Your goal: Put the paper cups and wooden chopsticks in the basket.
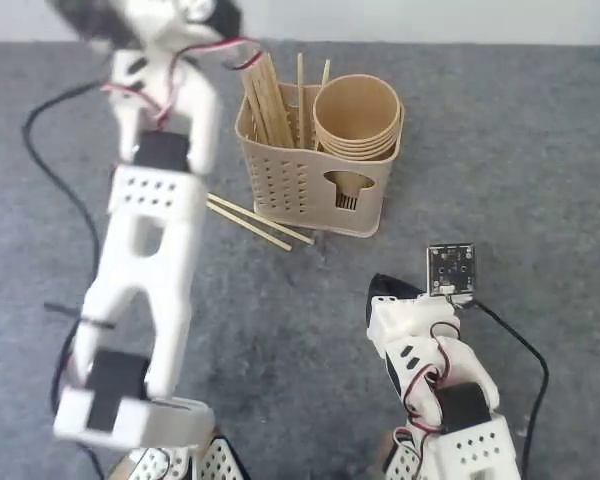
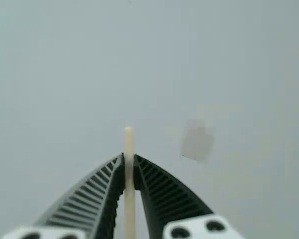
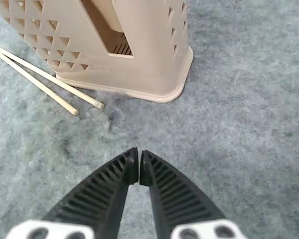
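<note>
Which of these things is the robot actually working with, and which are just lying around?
Part of the job:
basket
paper cups stacked in it
standing chopsticks in it
two loose chopsticks beside it
held chopstick in the left claw

Just there:
grey carpet
black cable

Nothing readable is showing anywhere here: no word, number, label or brand is standing out on any surface. The one sign-like mark I am seeing is a bulb-shaped cutout [image 1: 347, 187] in the front wall of the basket [image 1: 280, 180], and it is carrying no lettering.
</note>
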